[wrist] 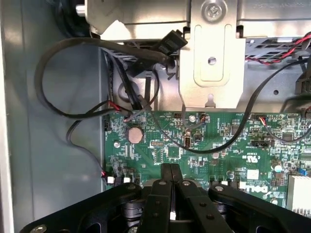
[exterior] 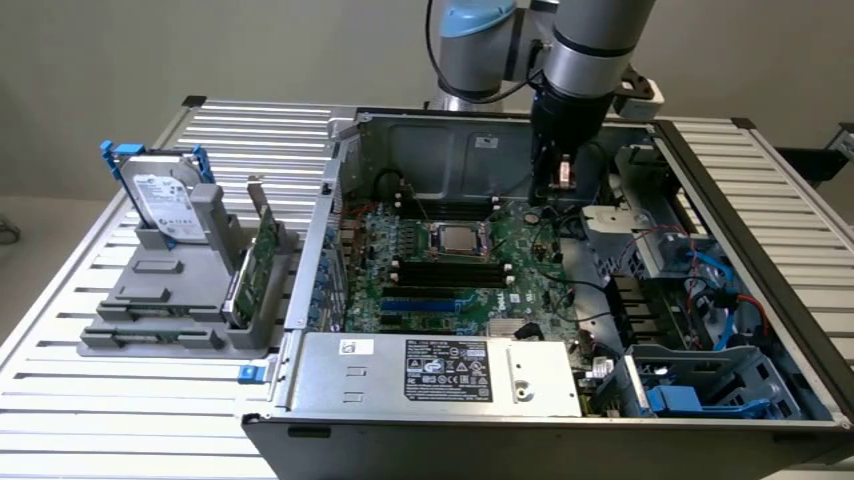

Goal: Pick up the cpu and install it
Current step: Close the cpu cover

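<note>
The cpu [exterior: 458,238] is a small silver square lying flat inside the metal socket frame in the middle of the green motherboard [exterior: 527,285]. My gripper [exterior: 561,188] hangs above the board's back corner, toward the exterior view's right of the cpu and well apart from it. In the wrist view, the gripper [wrist: 171,171] has its black fingers pressed together with nothing between them, over the motherboard [wrist: 218,141] edge near a round coin cell [wrist: 135,134].
The open computer case [exterior: 441,385] holds black cables [wrist: 73,77], a metal drive bracket [wrist: 211,53] and blue-cabled bays [exterior: 707,290] at the exterior view's right. A grey fixture [exterior: 160,310] on the slatted table carries an upright hard drive [exterior: 167,205] and a green card [exterior: 254,265].
</note>
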Controlling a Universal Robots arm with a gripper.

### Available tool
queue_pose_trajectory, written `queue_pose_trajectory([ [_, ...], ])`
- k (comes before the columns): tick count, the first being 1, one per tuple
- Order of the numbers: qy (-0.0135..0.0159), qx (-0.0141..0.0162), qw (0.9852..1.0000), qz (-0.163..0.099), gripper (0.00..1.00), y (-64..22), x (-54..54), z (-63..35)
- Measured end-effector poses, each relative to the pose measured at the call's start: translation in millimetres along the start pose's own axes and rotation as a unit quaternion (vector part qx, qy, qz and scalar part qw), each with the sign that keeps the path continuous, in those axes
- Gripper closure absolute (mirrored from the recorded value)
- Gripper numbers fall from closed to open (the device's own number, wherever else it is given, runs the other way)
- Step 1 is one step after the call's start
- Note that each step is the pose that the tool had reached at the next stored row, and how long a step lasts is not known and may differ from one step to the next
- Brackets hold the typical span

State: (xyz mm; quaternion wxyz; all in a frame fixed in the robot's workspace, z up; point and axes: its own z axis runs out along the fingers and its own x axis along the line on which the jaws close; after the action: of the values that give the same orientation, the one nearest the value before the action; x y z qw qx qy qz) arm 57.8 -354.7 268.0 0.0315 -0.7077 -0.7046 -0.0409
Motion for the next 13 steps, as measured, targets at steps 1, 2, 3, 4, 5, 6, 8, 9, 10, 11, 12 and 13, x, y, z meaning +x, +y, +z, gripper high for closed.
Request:
queue_pose_trajectory([
  [1, 0.0000, 0.0000, 1.0000, 0.000, 0.89, 0.0, -2.2, 1.6],
  [2, 0.0000, 0.0000, 1.0000, 0.000, 0.89, 0.0, -4.0, 3.2],
  [3, 0.0001, 0.0000, 1.0000, 0.000, 0.89, -0.1, -4.9, 5.1],
  [4, 0.0000, 0.0000, 1.0000, 0.000, 0.89, -0.2, -5.2, 6.9],
  [5, 0.0000, 0.0000, 1.0000, 0.000, 0.89, -0.2, -5.4, 8.6],
  [6, 0.0000, 0.0000, 1.0000, 0.000, 0.89, -0.2, -5.6, 10.5],
  [8, 0.0000, 0.0001, 1.0000, -0.001, 0.89, -0.2, -6.0, 14.0],
  [9, 0.0000, 0.0001, 1.0000, -0.001, 0.89, -0.2, -6.1, 15.8],
  [10, 0.0000, 0.0001, 1.0000, -0.001, 0.89, -0.2, -6.1, 17.6],
  [11, 0.0000, 0.0002, 1.0000, -0.001, 0.89, -0.3, -6.0, 19.3],
  [12, 0.0000, 0.0002, 1.0000, -0.001, 0.89, -0.3, -5.8, 20.7],
  [13, -0.0001, 0.0003, 1.0000, -0.001, 0.89, -0.4, -5.4, 21.8],
])
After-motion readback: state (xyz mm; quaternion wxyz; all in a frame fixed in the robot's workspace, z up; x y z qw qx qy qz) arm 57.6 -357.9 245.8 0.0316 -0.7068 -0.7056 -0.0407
